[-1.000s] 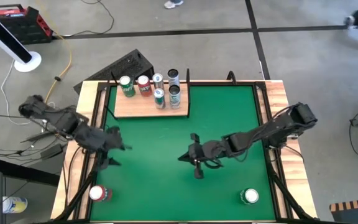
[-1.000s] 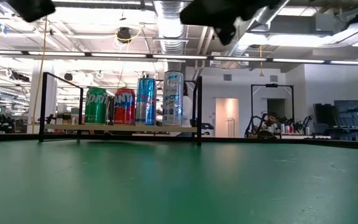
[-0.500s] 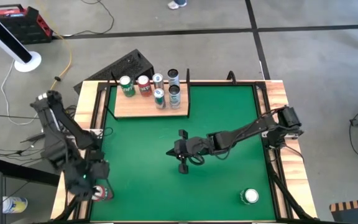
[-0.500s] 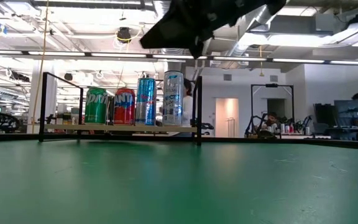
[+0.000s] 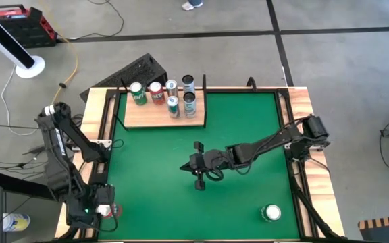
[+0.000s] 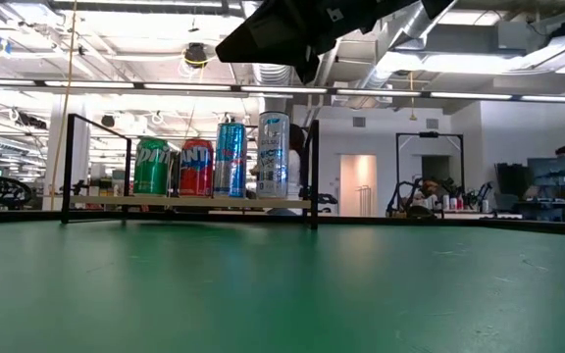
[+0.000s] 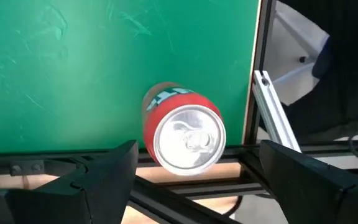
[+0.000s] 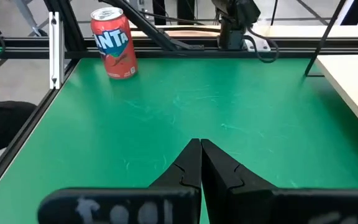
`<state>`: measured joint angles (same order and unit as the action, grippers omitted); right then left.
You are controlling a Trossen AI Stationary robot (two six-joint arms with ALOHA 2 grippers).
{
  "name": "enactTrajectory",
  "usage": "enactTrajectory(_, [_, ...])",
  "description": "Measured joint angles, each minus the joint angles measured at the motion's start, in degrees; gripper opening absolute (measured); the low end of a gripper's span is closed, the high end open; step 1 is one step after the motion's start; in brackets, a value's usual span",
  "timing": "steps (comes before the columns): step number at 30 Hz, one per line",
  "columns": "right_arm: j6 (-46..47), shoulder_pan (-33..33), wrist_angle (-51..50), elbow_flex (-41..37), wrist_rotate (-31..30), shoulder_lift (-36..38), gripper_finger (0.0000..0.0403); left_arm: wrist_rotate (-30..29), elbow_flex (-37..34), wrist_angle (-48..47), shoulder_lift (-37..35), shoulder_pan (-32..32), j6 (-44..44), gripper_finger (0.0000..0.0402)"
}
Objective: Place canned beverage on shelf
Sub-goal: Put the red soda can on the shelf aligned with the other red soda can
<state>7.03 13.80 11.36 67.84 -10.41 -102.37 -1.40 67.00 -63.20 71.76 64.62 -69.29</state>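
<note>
Green tabletop point(image 5: 235, 121): red can point(image 7: 182, 134) stood at the near left corner, shelf point(image 5: 162, 116) at the far edge.

The left pincer point(image 7: 191, 163) is positioned directly above the red can, fingers spread wide to either side, nothing gripped. The right pincer point(image 5: 198, 182) is held over mid-tabletop, clenched and empty. Six cans are seen upright on the pale wood shelf. A green can point(image 5: 271, 213) is noted near the right front corner.
</note>
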Motion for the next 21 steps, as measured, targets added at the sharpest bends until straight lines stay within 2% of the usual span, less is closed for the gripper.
enactTrajectory(7, [-0.2, 0.5, 0.0, 0.0, 0.0, 0.0, 0.0027, -2.4, 0.0, -0.3, 3.0, 0.7, 4.7, 0.0320])
enactTrajectory(17, [-1.9, 0.5, 0.1, 0.0, 0.0, 0.0, 0.0027, -1.8, -0.1, -0.3, 8.3, 1.0, 6.6, 0.0320])
enactTrajectory(21, [-2.5, 0.5, 0.3, 0.0, 0.0, 0.0, 0.0027, 0.7, -0.1, -0.4, 10.3, 1.0, 8.1, 0.0320])
